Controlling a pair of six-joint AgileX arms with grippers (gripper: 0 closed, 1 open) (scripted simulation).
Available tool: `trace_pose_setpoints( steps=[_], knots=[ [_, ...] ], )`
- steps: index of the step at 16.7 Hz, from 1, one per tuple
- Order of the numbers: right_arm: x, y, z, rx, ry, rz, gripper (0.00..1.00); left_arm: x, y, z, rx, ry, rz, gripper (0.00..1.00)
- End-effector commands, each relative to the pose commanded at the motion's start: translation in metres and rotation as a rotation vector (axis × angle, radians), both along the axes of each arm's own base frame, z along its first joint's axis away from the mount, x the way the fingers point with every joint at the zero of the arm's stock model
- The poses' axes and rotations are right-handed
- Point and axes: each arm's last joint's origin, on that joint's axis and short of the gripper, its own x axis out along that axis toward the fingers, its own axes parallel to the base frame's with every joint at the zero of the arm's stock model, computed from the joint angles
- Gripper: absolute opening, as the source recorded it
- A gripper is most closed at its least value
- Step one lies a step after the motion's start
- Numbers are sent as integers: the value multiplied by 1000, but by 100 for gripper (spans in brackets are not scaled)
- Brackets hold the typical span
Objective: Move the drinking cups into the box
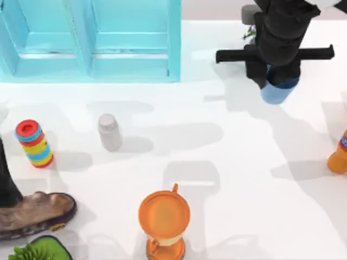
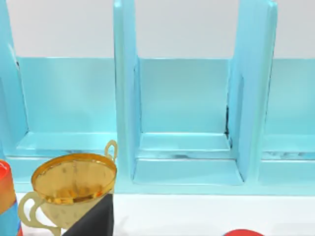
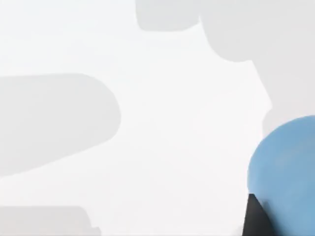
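While the right gripper point(image 1: 278, 81) hangs above the table's point(image 1: 244, 179) far right part, clenched on the blue cup point(image 1: 277, 91), the entry reads as follows. Blue cup: held off the surface, its lower body showing under the black wrist in the top view and its rounded blue side point(image 3: 285, 167) at the edge of the right wrist view over bare white table. Box point(image 1: 92, 38): light blue, open-fronted, divided into bays, at the far left; well apart from the carried cup. Left arm point(image 1: 6, 179): parked at the left edge; whether its claw is open cannot be told. Its wrist view faces the box bays point(image 2: 184, 123), with a gold trophy cup point(image 2: 74, 179) in the foreground. Other stock, not wanted: grey bottle point(image 1: 110, 131) left of centre; striped ring stack point(image 1: 34, 143) further left; orange trophy cup at near centre; orange bottle point(image 1: 339, 154) at the right edge; brown shoe point(image 1: 35, 214) and green plant point(image 1: 38, 250) at the near left. Step in hand, by judgement: carriage of the blue cup toward the box. Next move calls for travel leftward, cup kept level, then lowering into a bay before release. Brown cup: not located.
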Motion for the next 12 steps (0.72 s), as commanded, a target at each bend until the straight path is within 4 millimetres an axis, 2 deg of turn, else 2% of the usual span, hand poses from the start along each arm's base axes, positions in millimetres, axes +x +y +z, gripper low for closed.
trace_pose_setpoints(
  steps=[2, 4, 6, 8, 10, 12],
  knots=[
    [7, -50, 8, -18, 24, -3, 0, 0, 0, 0, 0, 0, 0, 100],
    [7, -114, 16, -34, 59, -7, 0, 0, 0, 0, 0, 0, 0, 100],
    [-5, -180, 23, -40, 99, -8, 0, 0, 0, 0, 0, 0, 0, 100],
    [-26, -234, 28, -34, 137, -7, 0, 0, 0, 0, 0, 0, 0, 100],
    [-49, -268, 32, -21, 165, -6, 0, 0, 0, 0, 0, 0, 0, 100],
    [-66, -286, 34, -8, 182, -4, 0, 0, 0, 0, 0, 0, 0, 100]
  ],
)
